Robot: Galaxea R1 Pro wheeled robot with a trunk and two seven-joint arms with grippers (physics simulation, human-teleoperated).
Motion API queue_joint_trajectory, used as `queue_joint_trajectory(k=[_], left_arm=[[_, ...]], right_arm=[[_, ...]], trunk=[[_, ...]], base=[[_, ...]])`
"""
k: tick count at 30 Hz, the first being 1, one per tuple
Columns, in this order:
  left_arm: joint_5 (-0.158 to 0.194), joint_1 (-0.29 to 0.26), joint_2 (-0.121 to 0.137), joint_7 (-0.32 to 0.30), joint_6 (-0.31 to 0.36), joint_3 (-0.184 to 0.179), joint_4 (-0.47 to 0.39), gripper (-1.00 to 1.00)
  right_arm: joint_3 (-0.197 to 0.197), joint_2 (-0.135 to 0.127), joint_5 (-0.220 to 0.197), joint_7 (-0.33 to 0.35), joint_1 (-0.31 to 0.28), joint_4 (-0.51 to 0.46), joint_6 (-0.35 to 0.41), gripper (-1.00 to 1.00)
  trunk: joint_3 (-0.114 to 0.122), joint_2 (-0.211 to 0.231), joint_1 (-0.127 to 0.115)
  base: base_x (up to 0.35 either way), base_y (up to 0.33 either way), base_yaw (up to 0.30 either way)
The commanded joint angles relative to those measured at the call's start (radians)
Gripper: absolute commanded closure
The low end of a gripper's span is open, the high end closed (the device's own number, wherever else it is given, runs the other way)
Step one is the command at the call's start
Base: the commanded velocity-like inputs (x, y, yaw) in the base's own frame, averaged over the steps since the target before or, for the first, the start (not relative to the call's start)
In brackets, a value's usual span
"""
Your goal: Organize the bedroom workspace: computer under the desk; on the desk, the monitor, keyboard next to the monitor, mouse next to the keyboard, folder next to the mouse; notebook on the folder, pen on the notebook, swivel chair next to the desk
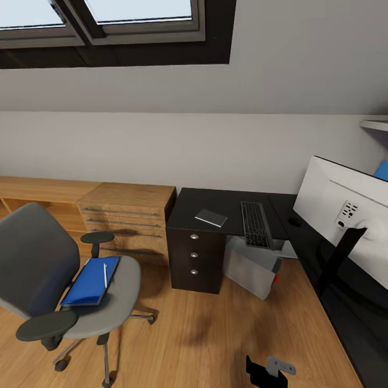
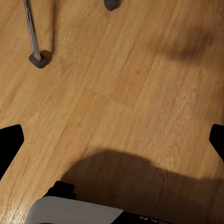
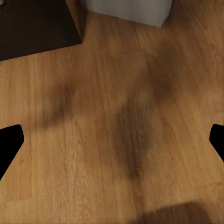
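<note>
The grey swivel chair (image 1: 37, 269) stands on the floor at the left, apart from the black desk (image 1: 186, 213). On its seat lies the blue folder (image 1: 86, 284) with the white pen (image 1: 105, 274) on top. The dark notebook (image 1: 210, 217), the keyboard (image 1: 255, 223) and the mouse (image 1: 295, 221) lie on the desk. The monitor (image 1: 334, 207) stands on the desk's right wing, its pale back towards me. The grey computer (image 1: 253, 268) sits under the desk. My left gripper (image 2: 112, 140) is open above bare floor near a chair leg (image 2: 32, 32). My right gripper (image 3: 112, 140) is open above floor near the computer (image 3: 126, 9).
A light wooden drawer unit (image 1: 129, 215) and a low wooden shelf (image 1: 32, 194) line the wall left of the desk. A sloped wall with a skylight (image 1: 108, 16) rises above. A blue panel (image 1: 382, 170) and a shelf (image 1: 374, 124) show at the right edge. Wooden floor (image 1: 215, 334) lies between chair and desk.
</note>
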Motion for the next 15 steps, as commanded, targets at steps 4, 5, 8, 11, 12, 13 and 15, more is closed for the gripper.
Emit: queue_joint_trajectory(k=[4,5,8,11,12,13,15], left_arm=[[0.005,-0.001,0.0,0.008,-0.003,-0.007,0.0,-1.0],[0.004,-0.001,0.0,0.008,-0.003,-0.008,0.0,-1.0],[0.004,0.0,0.0,0.008,-0.003,-0.008,0.0,-1.0],[0.004,0.0,0.0,0.008,-0.003,-0.008,0.0,-1.0],[0.004,0.0,0.0,0.008,-0.003,-0.008,0.0,-1.0],[0.004,0.0,0.0,0.007,-0.003,-0.008,0.0,-1.0],[0.003,0.0,0.0,0.007,-0.003,-0.009,0.0,-1.0]], right_arm=[[-0.008,-0.001,0.013,-0.003,0.004,0.001,-0.004,-1.0],[-0.008,-0.001,0.016,-0.003,0.005,0.001,-0.005,-1.0],[-0.008,-0.001,0.046,-0.004,0.005,0.001,-0.005,-1.0],[-0.008,0.0,0.053,-0.004,0.005,0.001,-0.012,-1.0],[-0.008,0.0,0.054,-0.004,0.005,0.001,-0.014,-1.0],[-0.008,0.0,0.056,-0.004,0.006,0.002,-0.016,-1.0],[-0.008,0.002,0.057,-0.004,0.005,0.002,-0.017,-1.0]], trunk=[[-0.001,-0.001,0.0],[-0.001,-0.001,0.0],[-0.001,-0.001,0.0],[0.0,-0.001,0.0],[0.001,-0.001,0.0],[0.001,-0.001,0.0],[0.002,-0.001,0.0]], base=[[0.0,0.0,0.0],[0.0,0.0,0.0],[0.0,0.0,-0.087],[0.0,0.0,-0.199],[0.0,0.0,-0.216],[0.0,0.0,-0.226],[0.0,0.0,-0.231]])
